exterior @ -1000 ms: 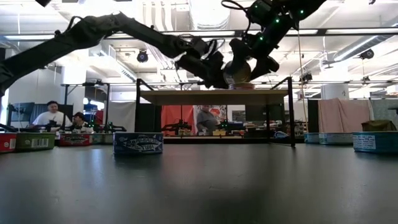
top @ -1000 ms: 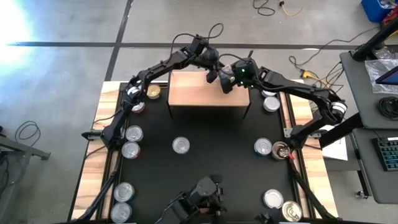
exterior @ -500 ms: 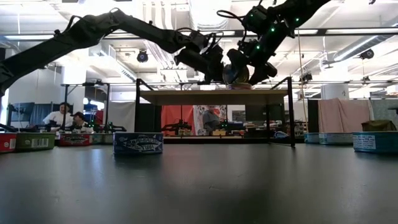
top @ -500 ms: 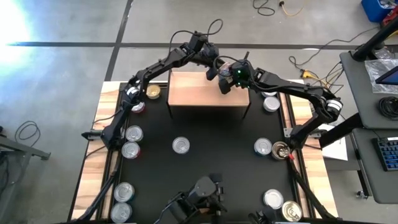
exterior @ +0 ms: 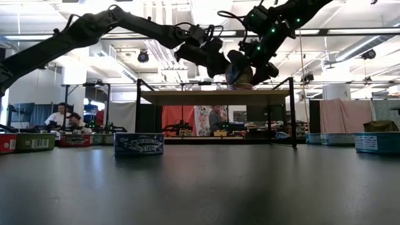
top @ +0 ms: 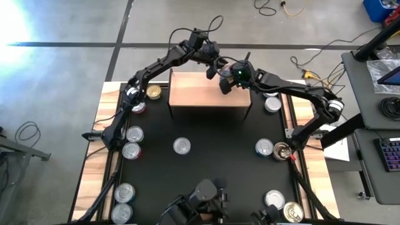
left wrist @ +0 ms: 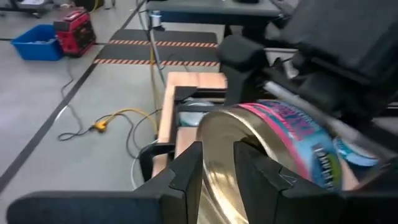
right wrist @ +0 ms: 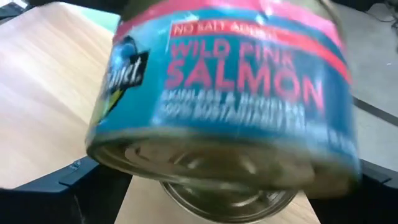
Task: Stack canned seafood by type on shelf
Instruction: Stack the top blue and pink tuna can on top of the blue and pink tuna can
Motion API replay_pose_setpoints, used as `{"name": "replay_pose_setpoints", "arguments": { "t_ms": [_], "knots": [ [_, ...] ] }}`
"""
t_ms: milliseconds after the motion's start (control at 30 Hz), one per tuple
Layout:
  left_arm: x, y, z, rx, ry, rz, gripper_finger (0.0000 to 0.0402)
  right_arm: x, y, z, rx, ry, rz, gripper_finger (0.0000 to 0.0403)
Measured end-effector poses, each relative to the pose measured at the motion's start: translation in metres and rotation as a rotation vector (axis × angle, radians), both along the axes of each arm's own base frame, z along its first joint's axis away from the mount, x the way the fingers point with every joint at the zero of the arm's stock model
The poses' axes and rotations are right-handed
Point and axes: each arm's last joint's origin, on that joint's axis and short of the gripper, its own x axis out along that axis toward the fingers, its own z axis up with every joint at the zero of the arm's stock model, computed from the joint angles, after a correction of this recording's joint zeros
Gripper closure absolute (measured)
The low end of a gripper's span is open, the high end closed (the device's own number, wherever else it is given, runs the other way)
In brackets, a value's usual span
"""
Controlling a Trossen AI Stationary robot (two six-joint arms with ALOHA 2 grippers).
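The salmon tin [right wrist: 224,93] sits tilted between the right gripper [top: 226,80]'s spread jaws, over the shelf [top: 194,94].

Black mat [top: 212,134] on wood-edged table [top: 92,159]; yellow cable [left wrist: 99,123], blue bin [left wrist: 38,41] on floor.

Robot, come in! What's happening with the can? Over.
Right end effector shut on salmon can above shelf. Left end effector close beside it. Nothing blocking.

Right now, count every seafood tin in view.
15 tins: six down the left, one centre, six down the right, one on the shelf, one in the right gripper above the shelf. More may be hidden.
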Motion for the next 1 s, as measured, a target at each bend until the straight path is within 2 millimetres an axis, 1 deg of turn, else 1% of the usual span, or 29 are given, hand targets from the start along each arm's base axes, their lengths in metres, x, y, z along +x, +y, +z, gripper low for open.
{"name": "replay_pose_setpoints", "arguments": {
  "t_ms": [233,400,600,933,1000],
  "knots": [
    [0.000,-0.005,0.006,-0.003,-0.005,-0.012,0.0323,0.001,-0.002,-0.002,-0.011,0.002,-0.019,0.0003],
    [-0.004,-0.009,0.018,0.010,-0.027,-0.020,0.0323,0.000,-0.005,-0.001,-0.025,-0.012,-0.049,0.0003],
    [-0.007,-0.012,0.027,0.008,-0.052,-0.057,0.0323,-0.003,-0.011,0.000,-0.037,-0.031,-0.069,0.0003],
    [-0.008,-0.013,0.027,0.003,-0.040,-0.054,0.0323,-0.003,-0.012,0.001,-0.044,-0.037,-0.070,0.0003],
    [-0.011,-0.009,0.028,0.015,-0.032,-0.018,0.0323,-0.003,-0.012,0.001,-0.032,-0.045,-0.072,0.0003]
  ]
}}
